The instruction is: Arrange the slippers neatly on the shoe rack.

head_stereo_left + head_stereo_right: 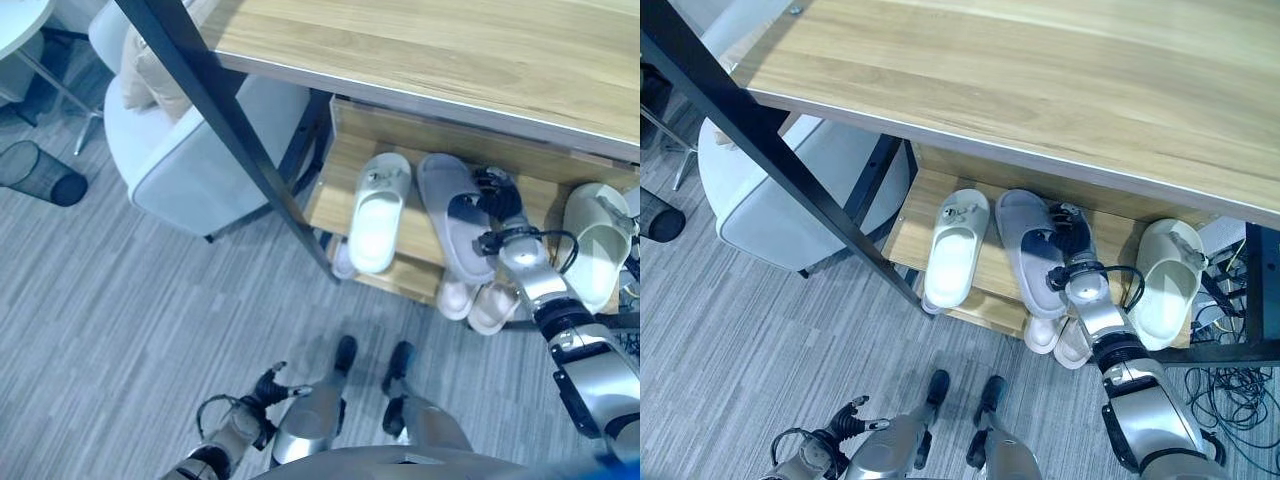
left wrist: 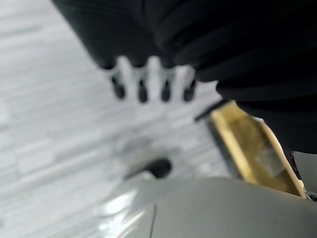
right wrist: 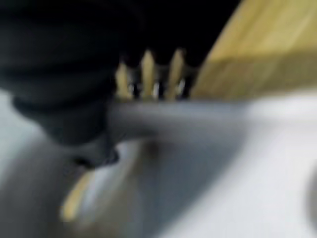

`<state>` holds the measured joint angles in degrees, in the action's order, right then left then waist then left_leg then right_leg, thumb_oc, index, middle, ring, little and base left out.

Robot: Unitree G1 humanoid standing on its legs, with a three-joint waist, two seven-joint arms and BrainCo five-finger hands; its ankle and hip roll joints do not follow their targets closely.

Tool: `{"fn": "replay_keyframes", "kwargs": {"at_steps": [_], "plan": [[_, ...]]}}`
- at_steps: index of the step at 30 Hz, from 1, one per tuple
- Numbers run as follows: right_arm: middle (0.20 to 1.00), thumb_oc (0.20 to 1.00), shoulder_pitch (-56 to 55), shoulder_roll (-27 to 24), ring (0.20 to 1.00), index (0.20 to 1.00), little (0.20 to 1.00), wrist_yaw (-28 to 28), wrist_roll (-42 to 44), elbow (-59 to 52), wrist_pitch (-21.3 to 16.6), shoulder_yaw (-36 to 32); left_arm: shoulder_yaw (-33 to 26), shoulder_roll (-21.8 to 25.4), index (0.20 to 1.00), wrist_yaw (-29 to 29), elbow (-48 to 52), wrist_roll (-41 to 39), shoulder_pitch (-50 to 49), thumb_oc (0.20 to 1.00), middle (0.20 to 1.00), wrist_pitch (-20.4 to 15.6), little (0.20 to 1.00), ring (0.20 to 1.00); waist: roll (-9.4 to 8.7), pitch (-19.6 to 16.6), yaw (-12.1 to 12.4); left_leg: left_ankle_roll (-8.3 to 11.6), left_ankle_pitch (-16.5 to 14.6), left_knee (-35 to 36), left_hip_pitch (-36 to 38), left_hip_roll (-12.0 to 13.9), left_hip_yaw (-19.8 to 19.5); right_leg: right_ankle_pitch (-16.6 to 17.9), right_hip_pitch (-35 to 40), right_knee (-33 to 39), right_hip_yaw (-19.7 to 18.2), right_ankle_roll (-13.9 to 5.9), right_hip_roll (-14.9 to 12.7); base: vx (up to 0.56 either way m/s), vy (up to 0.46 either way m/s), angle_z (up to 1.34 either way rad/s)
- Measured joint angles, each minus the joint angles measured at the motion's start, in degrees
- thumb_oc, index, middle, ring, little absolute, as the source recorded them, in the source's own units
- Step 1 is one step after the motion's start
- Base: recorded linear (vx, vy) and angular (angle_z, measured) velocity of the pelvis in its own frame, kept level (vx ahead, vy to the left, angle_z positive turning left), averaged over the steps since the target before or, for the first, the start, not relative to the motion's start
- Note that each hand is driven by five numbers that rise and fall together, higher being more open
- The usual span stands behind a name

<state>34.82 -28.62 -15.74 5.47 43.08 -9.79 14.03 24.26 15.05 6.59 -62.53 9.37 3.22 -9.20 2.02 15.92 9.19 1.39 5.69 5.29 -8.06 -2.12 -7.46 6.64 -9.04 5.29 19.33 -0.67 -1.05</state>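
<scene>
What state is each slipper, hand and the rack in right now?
White slipper: on the shelf, heel hanging over its front edge.
Grey slipper: beside it, right hand at its strap.
Pale green slipper: on the shelf's right.
Left hand: low, holding nothing.

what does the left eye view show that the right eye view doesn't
Left eye view alone: the edge of a round white table at the top left corner.

More fully in the right eye view: a tangle of cables on the floor at the rack's right end.

Both: the wooden shoe rack, a white slipper on its shelf, a grey slipper beside it with the right hand on its strap, a pale green slipper at the right, more slippers on the tier below, a pale armchair, and the left hand low over the floor.
</scene>
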Motion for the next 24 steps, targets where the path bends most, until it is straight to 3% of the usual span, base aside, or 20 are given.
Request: {"fn": "replay_keyframes", "kwargs": {"at_steps": [8, 16, 24], "plan": [[0.200, 0.200, -2.97, -0.04, 0.200, 0.200, 0.200, -0.23, -0.11, -2.99, -0.76, -1.17, 0.00, 0.08, 1.000, 0.01, 0.01, 0.00, 0.13, 1.000, 1.000, 0.00, 1.000, 1.000, -0.11, 0.33, -0.37, 0.01, 0.02, 0.00, -0.03, 0.00, -0.03, 0.03, -0.01, 0.00, 0.08, 0.03, -0.01, 0.00, 0.000, 0.00], [0.200, 0.200, -17.45, -0.59, 0.200, 0.200, 0.200, -0.19, -4.50, -21.50, -0.87, -4.13, -0.84, 0.41, 1.000, 0.00, -0.02, -1.06, 0.55, 1.000, 1.000, 0.11, 1.000, 1.000, -1.10, 1.40, -2.00, 0.02, 0.11, 0.00, -0.29, -0.06, 0.22, 0.08, -0.30, -0.01, -0.14, 0.07, -0.06, 0.00, 0.002, 0.00], [0.200, 0.200, -30.25, -0.28, 0.200, 0.200, 0.200, 3.66, -4.39, -34.64, -2.62, -7.58, -7.97, -0.61, 1.000, 0.75, -0.80, -4.32, -0.06, 1.000, 1.000, 0.27, 1.000, 1.000, -1.84, 3.07, -4.13, 0.02, 0.10, 0.03, 0.03, -0.01, 1.23, 0.20, -0.37, -0.01, -1.22, 0.03, 0.00, -0.01, 0.014, -0.07]]}}
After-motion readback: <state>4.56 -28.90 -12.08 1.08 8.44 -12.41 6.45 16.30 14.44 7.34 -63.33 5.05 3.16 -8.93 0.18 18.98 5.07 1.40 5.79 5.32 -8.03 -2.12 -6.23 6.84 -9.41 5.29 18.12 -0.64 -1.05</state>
